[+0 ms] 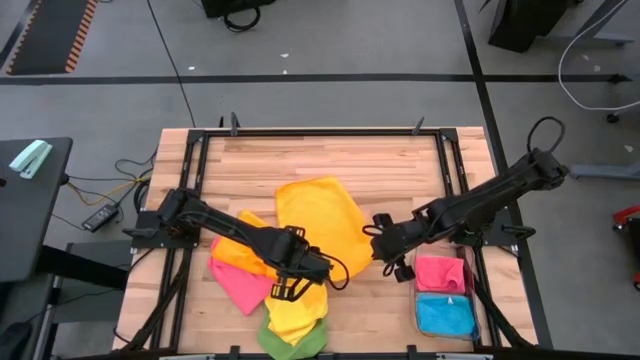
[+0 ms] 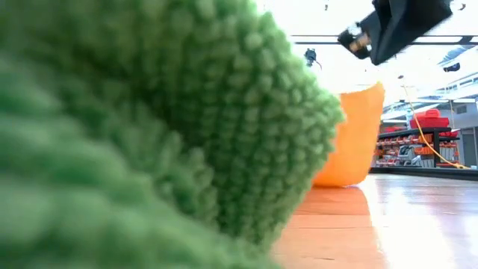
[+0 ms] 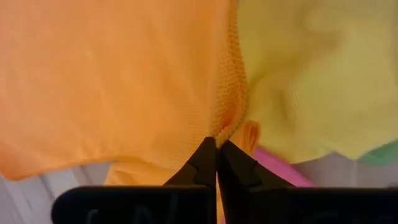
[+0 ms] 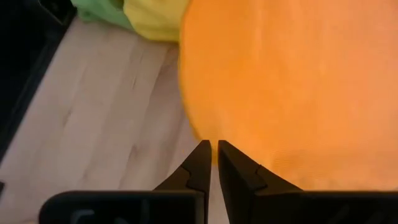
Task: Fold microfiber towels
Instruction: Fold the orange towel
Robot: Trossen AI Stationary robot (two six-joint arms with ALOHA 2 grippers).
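An orange towel is held up over the table's middle between both grippers. My left gripper is shut on its near left part, and my right gripper is shut on its near right part. In the low view the orange towel hangs down to the wood. A pile lies at the near left: an orange towel, a pink one, a yellow one and a green one. That green towel fills most of the low view. My left gripper pinches the orange towel's hemmed edge between its two fingertips, coming from above and pointing down. The cloth spreads away from the fingers above the pile. My right gripper pinches the towel's edge between its fingertips, slanting down from the table's right. The cloth's lower end rests on the table.
A clear bin at the near right holds a folded pink towel and a folded blue one. A black frame runs round the wooden top. Bare wood lies on the far side.
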